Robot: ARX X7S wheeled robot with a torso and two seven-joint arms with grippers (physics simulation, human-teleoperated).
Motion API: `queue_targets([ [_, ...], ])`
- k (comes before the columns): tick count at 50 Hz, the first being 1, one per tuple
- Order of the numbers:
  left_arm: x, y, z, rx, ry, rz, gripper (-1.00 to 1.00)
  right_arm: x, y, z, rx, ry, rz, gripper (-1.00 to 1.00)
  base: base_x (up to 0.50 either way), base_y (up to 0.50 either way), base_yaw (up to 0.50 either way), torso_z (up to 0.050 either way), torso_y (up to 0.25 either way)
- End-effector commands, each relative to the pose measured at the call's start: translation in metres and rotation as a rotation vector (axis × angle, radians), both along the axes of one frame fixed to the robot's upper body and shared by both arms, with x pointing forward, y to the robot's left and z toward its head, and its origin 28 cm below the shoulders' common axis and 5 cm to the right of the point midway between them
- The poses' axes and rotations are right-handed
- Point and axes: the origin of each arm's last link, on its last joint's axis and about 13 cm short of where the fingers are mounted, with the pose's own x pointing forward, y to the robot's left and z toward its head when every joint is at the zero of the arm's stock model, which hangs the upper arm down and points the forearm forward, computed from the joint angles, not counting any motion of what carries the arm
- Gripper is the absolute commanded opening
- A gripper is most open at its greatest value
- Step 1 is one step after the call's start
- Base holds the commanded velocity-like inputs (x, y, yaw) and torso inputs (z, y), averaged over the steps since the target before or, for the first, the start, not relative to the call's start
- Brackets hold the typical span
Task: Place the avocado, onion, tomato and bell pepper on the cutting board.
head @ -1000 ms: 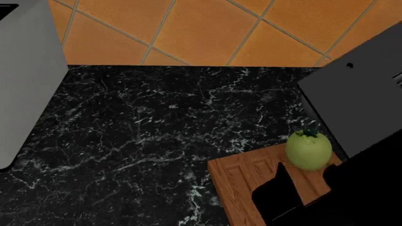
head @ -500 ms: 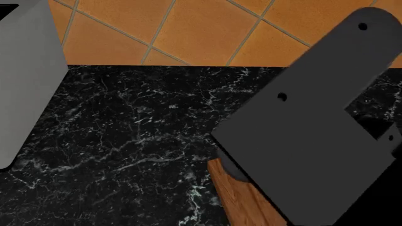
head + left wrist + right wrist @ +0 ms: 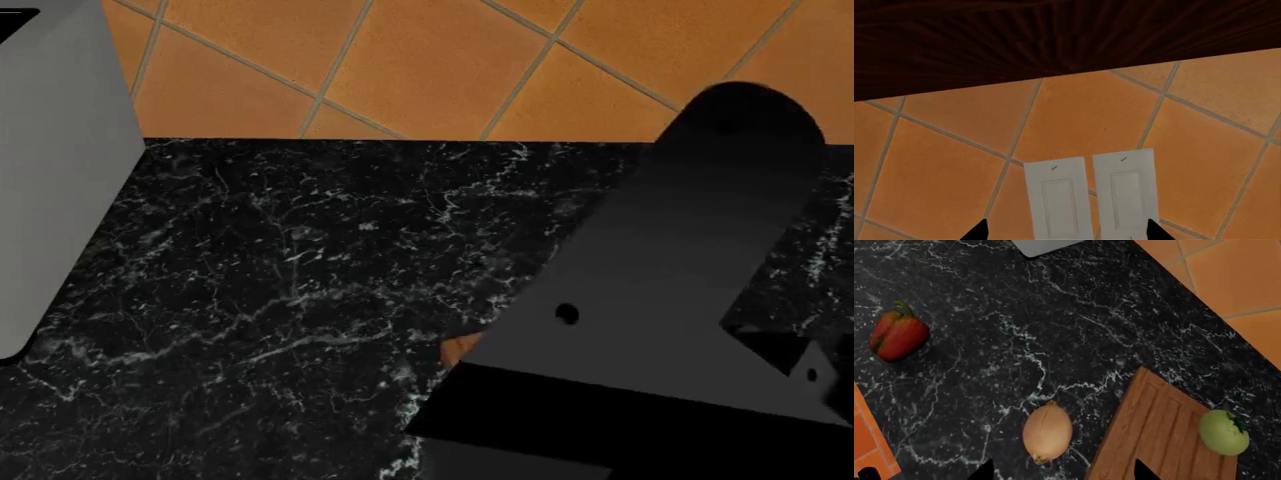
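In the right wrist view the pale green tomato (image 3: 1223, 432) sits on the wooden cutting board (image 3: 1154, 435). The tan onion (image 3: 1047, 434) lies on the black counter just beside the board's edge. The red-orange bell pepper (image 3: 897, 335) lies further off on the counter. My right gripper (image 3: 1062, 472) is open and empty, high above the onion and the board's edge. My left gripper (image 3: 1066, 232) is open and empty, facing the tiled wall. In the head view my right arm (image 3: 667, 300) hides all but a sliver of the board (image 3: 461, 350). The avocado is out of view.
A grey appliance (image 3: 54, 170) stands at the counter's left, and its corner shows in the right wrist view (image 3: 1044, 245). The orange tiled wall (image 3: 400, 60) backs the counter. The left wrist view shows two white wall switches (image 3: 1057, 200) under a dark wooden cabinet (image 3: 1054, 35).
My right arm has swung across the head view and now covers the tomato and nearly the whole board, both visible a second ago.
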Motion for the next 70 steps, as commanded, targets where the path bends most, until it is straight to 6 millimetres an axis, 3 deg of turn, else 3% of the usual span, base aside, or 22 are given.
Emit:
queue_targets([
  [1,0.0,-0.002,0.002,-0.018,-0.007,-0.029,1.0,0.009,0.003,0.002,-0.027,-0.016,0.046,1.0,0.0,0.0,0.0,0.0,0.0],
  [8,0.002,-0.002,-0.002,-0.02,-0.001,-0.027,1.0,0.029,0.004,-0.011,-0.004,-0.011,0.058,1.0,0.0,0.0,0.0,0.0,0.0],
  [28,0.003,0.001,-0.006,-0.023,0.006,-0.016,1.0,0.056,0.011,-0.045,0.045,0.073,0.093,1.0,0.0,0.0,0.0,0.0,0.0],
  [70,0.008,0.003,-0.009,-0.042,0.014,-0.015,1.0,0.095,0.019,-0.104,0.08,0.24,0.137,1.0,0.0,0.0,0.0,0.0,0.0],
])
